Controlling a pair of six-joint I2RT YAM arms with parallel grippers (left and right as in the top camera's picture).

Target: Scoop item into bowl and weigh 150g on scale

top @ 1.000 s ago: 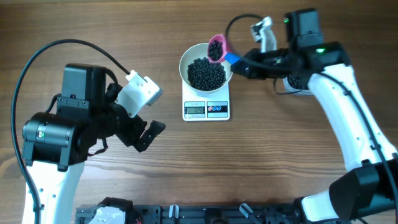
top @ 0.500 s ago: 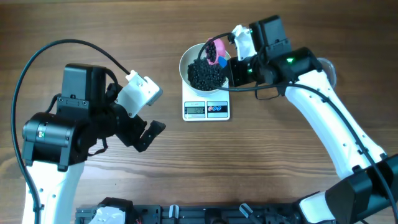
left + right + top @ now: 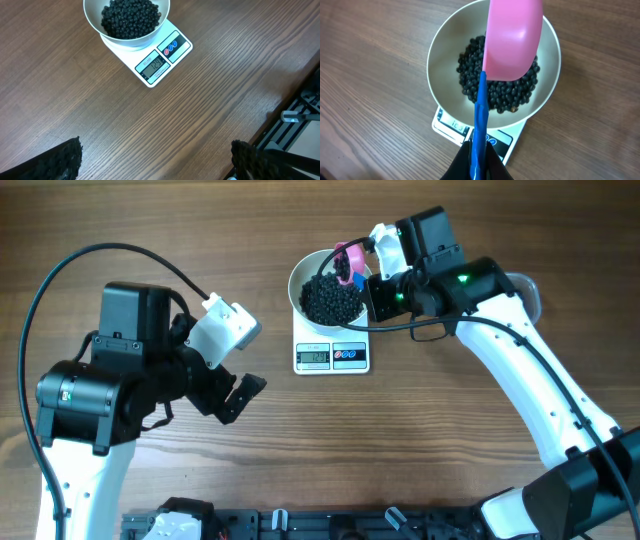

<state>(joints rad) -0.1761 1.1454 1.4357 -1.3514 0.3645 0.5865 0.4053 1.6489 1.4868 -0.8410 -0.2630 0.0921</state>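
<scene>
The white bowl (image 3: 300, 272) stands on the white scale (image 3: 332, 356) and holds a heap of black pellets (image 3: 328, 300). My right gripper (image 3: 372, 278) is shut on the blue handle (image 3: 481, 125) of a pink scoop (image 3: 512, 37), whose cup is tipped on its side over the bowl (image 3: 547, 60) and its pellets (image 3: 505, 92). The scale's display (image 3: 155, 65) is lit. My left gripper (image 3: 240, 395) hangs open over bare wood to the left, far from the scale (image 3: 165, 52); its black fingertips (image 3: 62, 157) show at the bottom of its wrist view with nothing between them.
A clear tub edge (image 3: 525, 290) peeks from behind the right arm at the far right. A black rail (image 3: 330, 522) runs along the table's near edge. The left arm's black cable (image 3: 110, 255) loops over the wood.
The right arm swung left over the bowl and tipped the pink scoop over it a second ago; over the last half second it barely moved. The left arm is still.
</scene>
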